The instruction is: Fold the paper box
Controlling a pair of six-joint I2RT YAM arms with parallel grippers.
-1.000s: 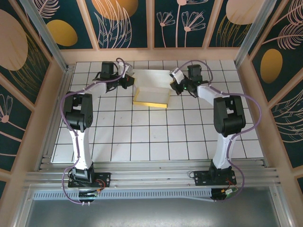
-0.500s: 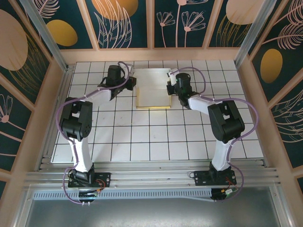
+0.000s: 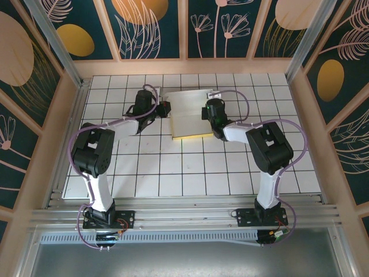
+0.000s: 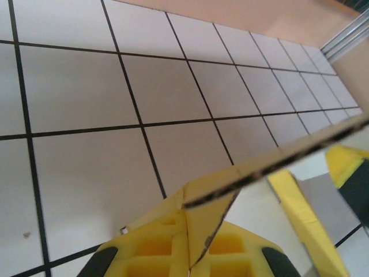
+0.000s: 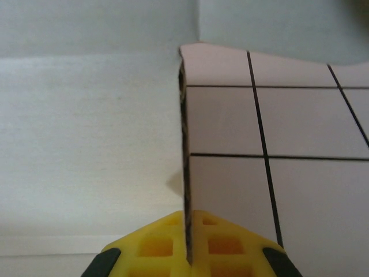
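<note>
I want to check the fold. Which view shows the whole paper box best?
Top external: the paper box shows nearly whole, pale side up, between both arms. Left wrist shows one card edge close up; right wrist a pale panel and edge.

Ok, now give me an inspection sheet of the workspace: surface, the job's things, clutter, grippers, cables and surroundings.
Surface: white tiled table with black grid lines.
Job's things: paper box, far middle of the table, pale face up, yellow strip along its near edge.
Clutter: nothing seen.
Grippers: left gripper shut on the box's left edge; right gripper shut on its right edge.
Cables: purple cables loop along both arms.
Surroundings: patterned wall panels; metal frame rails at the near edge.
</note>
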